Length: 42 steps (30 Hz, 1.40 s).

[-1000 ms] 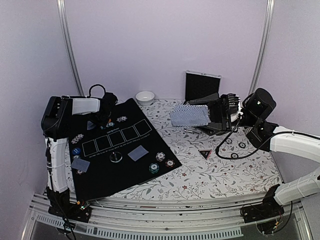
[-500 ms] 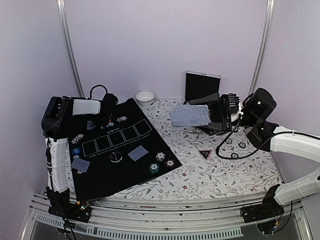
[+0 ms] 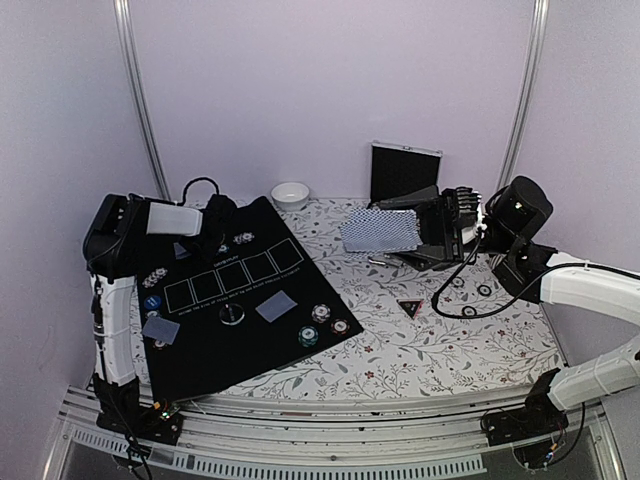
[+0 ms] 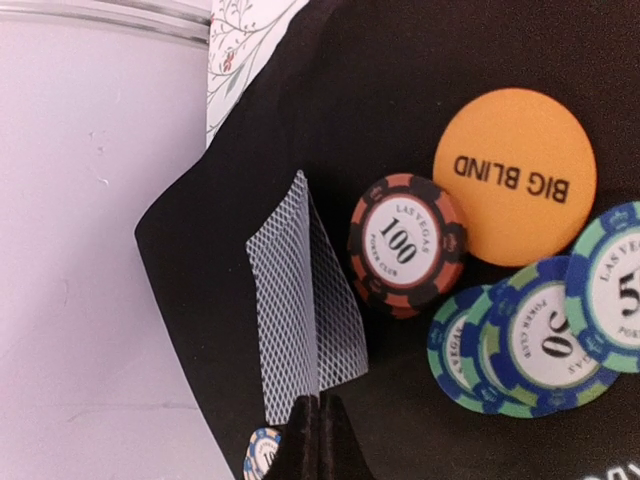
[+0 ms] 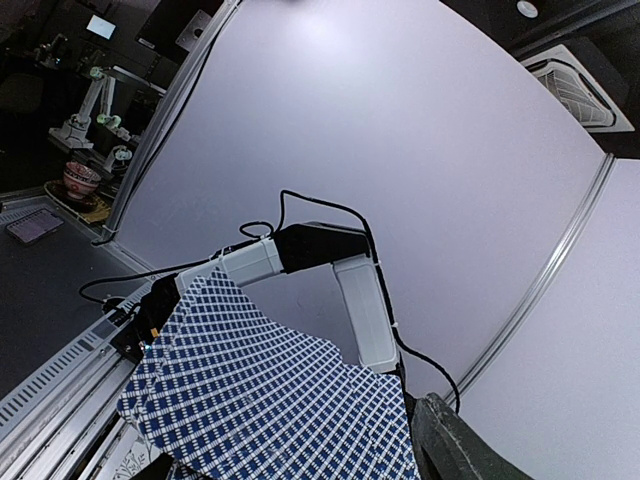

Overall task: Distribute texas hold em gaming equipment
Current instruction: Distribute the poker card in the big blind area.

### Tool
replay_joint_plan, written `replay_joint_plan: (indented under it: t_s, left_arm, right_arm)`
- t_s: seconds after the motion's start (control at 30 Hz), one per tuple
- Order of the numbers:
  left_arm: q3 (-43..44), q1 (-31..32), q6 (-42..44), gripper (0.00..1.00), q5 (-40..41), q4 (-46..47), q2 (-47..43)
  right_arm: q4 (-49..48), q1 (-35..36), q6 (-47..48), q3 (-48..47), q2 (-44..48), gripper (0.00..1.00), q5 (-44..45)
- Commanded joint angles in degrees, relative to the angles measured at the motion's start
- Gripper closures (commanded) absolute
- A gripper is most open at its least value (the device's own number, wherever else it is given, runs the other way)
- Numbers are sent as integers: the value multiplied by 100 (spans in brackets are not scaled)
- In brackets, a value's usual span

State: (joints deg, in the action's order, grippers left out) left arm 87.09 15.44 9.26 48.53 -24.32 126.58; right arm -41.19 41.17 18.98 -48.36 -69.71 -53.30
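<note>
On black mat (image 4: 400,60) — left gripper (image 4: 318,442) pinches lattice-backed card (image 4: 300,300); right gripper (image 3: 428,228) clasps card fan (image 3: 378,230).

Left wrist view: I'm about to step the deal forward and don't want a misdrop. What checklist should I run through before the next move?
1. Left claw closed: ok.
2. Left claw actually gripping the card: ok; its tips meet at the card's lower edge.
3. Card over the black mat, not covering the 100 chip: ok.
4. Big Blind button lettering up: ok.
5. Right claw holding the card fan above the table: ok.
</note>
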Motion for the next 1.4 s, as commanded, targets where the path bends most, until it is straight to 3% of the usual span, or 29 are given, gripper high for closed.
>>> replay_joint_plan:
  t_s: [0.0,0.5,0.53,0.63,0.7,1.0,1.17,1.27,1.37]
  left_arm:
    - [-287,110,365,100,75,488,-58]
    - [-439,132,684,100,172,945,-87]
    - [-438,131,702,95,164,942,-75]
    - [-439,130,705,61,141,850,-83]
    - [-438,127,659,53,112,739,-153]
    - [-460,182,164,44,-315,-175,-988]
    - [-307,360,-178,33,-1010,-621,-1920]
    - [-283,724,131,31,-1719,-550,-2656]
    - [-583,1424,1036,31,-2762,90,-3504]
  right_arm:
    - [-109,-40,-72,8,142,40,-10]
    - [-107,-46,-92,11,163,40,-12]
    - [-108,-49,-93,15,168,40,-14]
    - [-100,-54,-97,16,160,40,-5]
    - [-103,-51,-95,21,160,40,3]
    - [-108,-55,-73,21,151,40,-7]
    - [-104,-52,-81,5,151,40,-22]
    - [-108,-57,-96,-2,130,40,-48]
    - [-115,-63,-105,-6,100,40,-71]
